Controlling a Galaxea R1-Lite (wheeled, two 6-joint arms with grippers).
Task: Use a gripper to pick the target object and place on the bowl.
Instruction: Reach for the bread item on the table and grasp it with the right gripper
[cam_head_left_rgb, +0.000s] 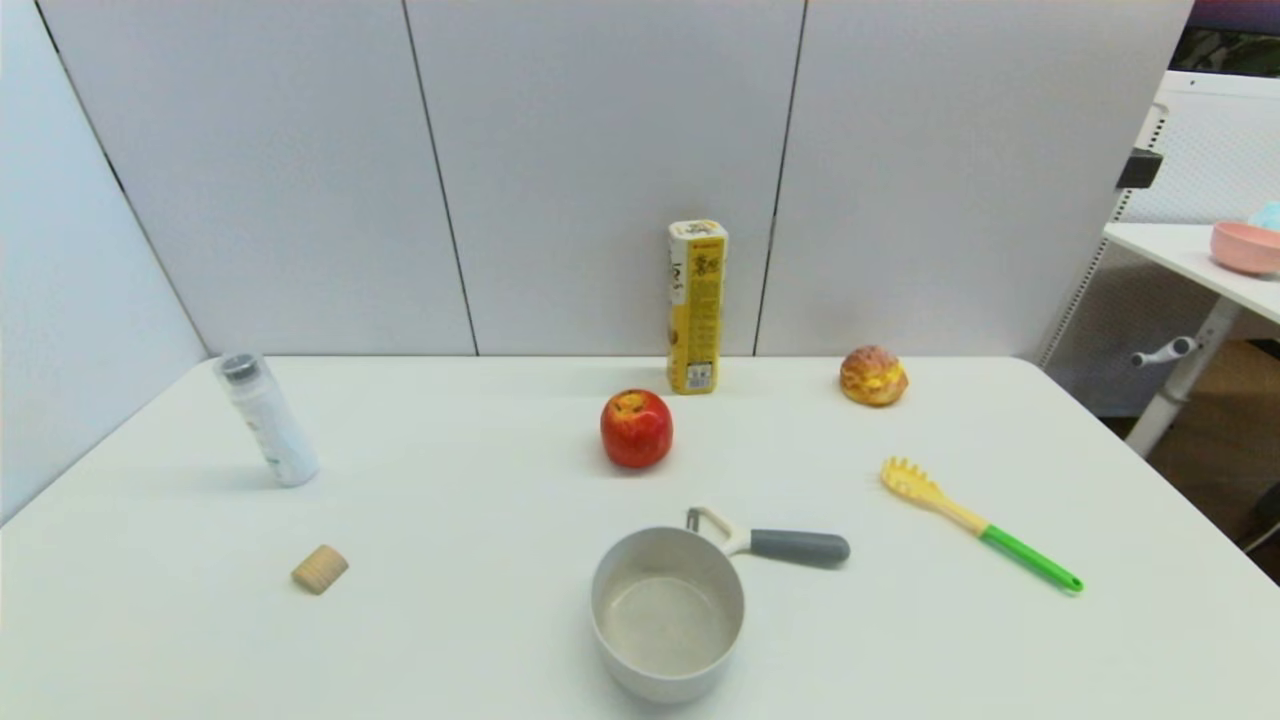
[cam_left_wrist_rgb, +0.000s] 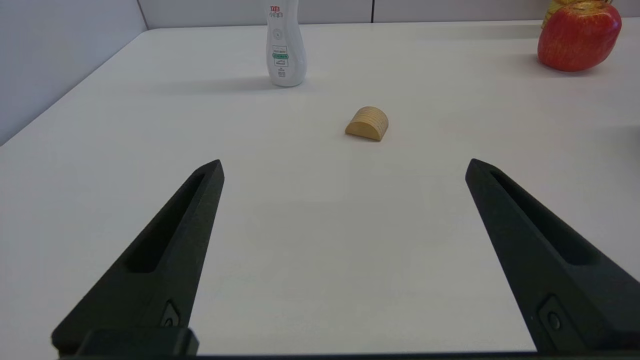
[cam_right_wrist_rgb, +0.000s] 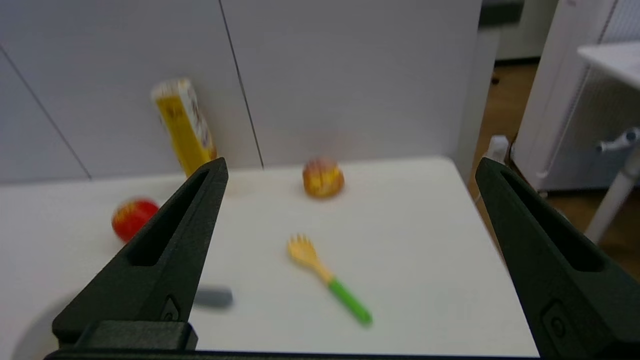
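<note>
The golden-brown bun (cam_head_left_rgb: 873, 376) with a crackled top sits at the table's far right, near the back wall. It also shows in the right wrist view (cam_right_wrist_rgb: 323, 178), far ahead of my right gripper (cam_right_wrist_rgb: 349, 167), which is open and empty above the table's near right part. The grey-white bowl (cam_head_left_rgb: 667, 613) stands empty at the front centre. My left gripper (cam_left_wrist_rgb: 344, 167) is open and empty, low over the table's near left part. Neither gripper shows in the head view.
A red apple (cam_head_left_rgb: 636, 428) sits mid-table before a tall yellow carton (cam_head_left_rgb: 696, 306). A grey-handled peeler (cam_head_left_rgb: 775, 543) lies by the bowl. A yellow and green pasta fork (cam_head_left_rgb: 975, 522) lies right. A white bottle (cam_head_left_rgb: 266, 419) and a wooden block (cam_head_left_rgb: 320, 569) are left.
</note>
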